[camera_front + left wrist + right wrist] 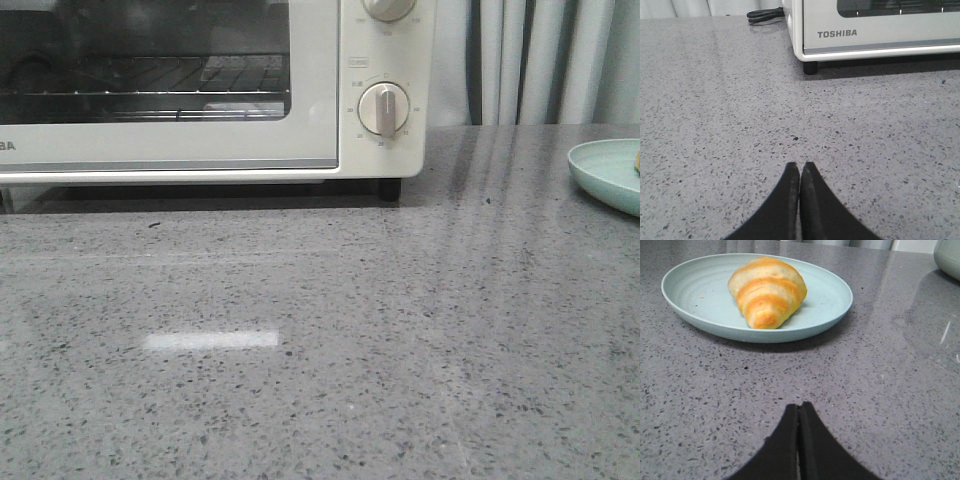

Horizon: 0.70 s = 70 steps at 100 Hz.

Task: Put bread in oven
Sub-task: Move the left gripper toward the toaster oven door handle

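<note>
You see the oven (200, 90) standing along the far edge of the table (320, 350), toward the far left corner, its door shut. Through the glass window the wire rack (150, 92) shows, nothing visible on it. Two round knobs sit on the oven's right panel; the lower knob (384, 109) has its pointer upright. In the left wrist view the door carries the word TOSHIBA, and a black cord (765, 15) lies on the table just beside the oven's left side.

The bread (767, 291) lies on a pale blue-green plate (695, 285). In the front view you catch only the rim of that plate (605, 172) at the table's right edge, well apart from the oven; the bread itself barely shows there. In the right wrist view its long axis runs diagonally across the plate, the nearer tapered end pointing toward the right gripper, the other end toward the plate's far rim. It rests flat, striped golden and cream.

The left gripper (799, 167) has its fingers pressed together, holding nothing, low over bare table in front of the oven's left foot. The right gripper (799, 407) likewise has its fingers closed against each other, with nothing held, over bare table near the plate but not touching it.
</note>
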Available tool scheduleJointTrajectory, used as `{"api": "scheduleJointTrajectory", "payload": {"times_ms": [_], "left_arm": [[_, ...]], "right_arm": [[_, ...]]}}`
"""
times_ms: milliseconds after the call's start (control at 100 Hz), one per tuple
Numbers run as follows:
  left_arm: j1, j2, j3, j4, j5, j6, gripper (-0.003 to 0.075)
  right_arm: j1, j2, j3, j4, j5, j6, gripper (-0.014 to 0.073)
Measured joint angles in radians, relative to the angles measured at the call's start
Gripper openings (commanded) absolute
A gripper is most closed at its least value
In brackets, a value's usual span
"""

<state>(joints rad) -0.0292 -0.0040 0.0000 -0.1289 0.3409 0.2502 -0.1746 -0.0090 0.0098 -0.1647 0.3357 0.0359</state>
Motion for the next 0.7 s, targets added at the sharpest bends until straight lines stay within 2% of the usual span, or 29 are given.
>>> {"api": "scheduleJointTrajectory", "payload": {"times_ms": [700], "left_arm": [[0.0,0.0,0.001,0.002,-0.012,0.0,-0.0021]], "right_arm": [[0.0,0.0,0.0,0.0,0.0,0.0,-0.0069]]}}
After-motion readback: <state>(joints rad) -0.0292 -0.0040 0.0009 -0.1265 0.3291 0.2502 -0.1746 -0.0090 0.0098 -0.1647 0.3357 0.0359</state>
